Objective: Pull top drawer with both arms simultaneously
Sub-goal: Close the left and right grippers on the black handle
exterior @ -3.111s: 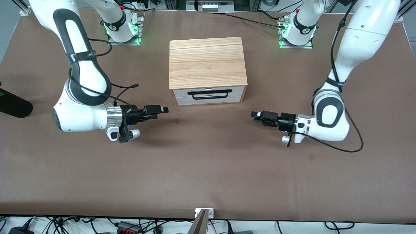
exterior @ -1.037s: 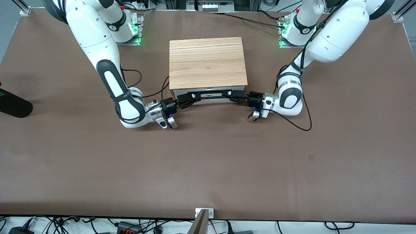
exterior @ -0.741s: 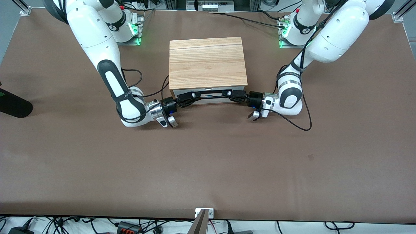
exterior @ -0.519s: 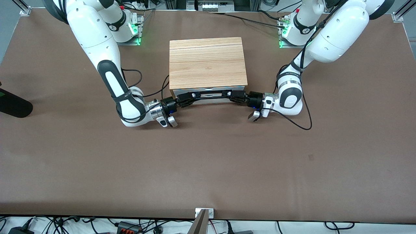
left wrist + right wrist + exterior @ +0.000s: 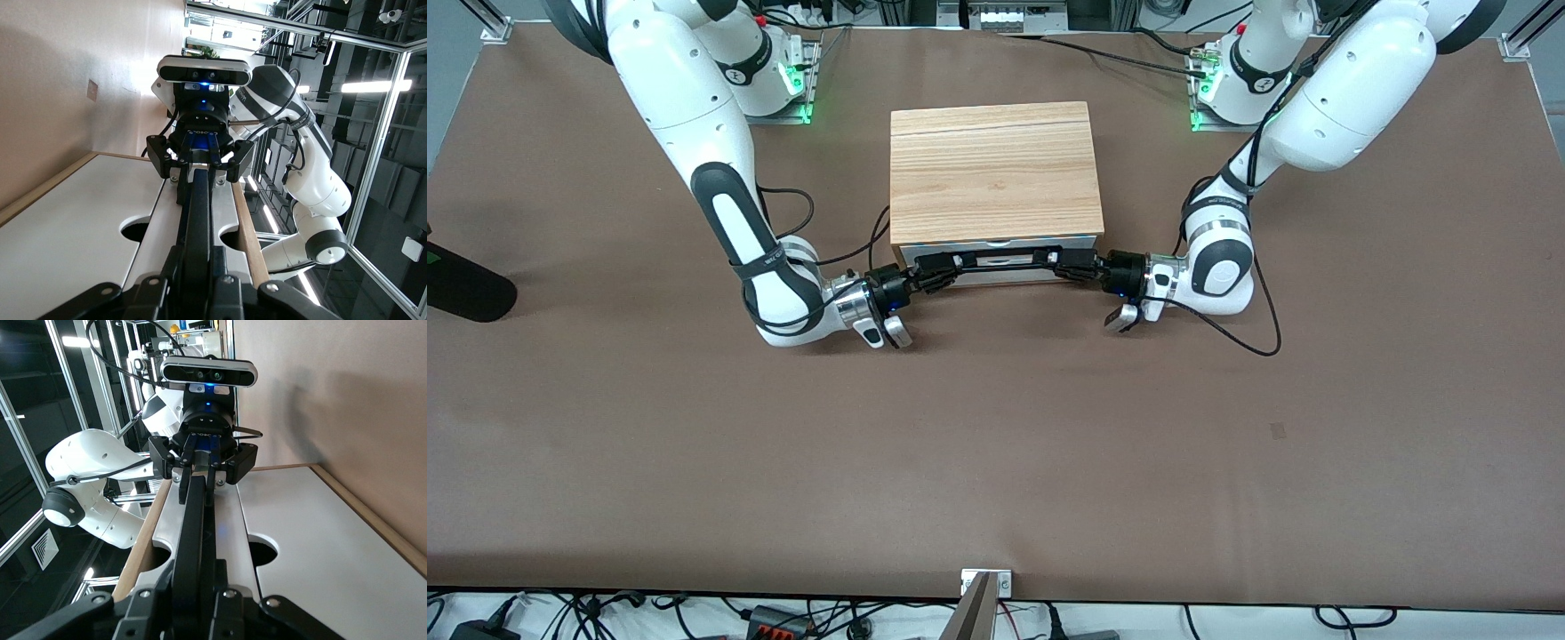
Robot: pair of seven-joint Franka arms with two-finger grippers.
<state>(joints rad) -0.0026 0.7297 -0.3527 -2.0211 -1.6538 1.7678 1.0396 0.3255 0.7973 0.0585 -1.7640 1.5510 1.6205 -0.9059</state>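
Light fell evenly and brightly from overhead on the brown table (image 5: 996,462), with no glare on it in the front view. Soft shadows lay under both arms and just in front of the wooden cabinet (image 5: 992,171); a darker band ran along the worktop's edge nearest the front camera. Green lamps glowed at the two bases by the opposite edge. The front view was sharp from corner to corner, with little bending at its edges. In the left wrist view a bright patch washed out the table (image 5: 73,73), and ceiling strip lights (image 5: 373,87) flared. Both wrist views were soft close to the lens and sharp farther off.
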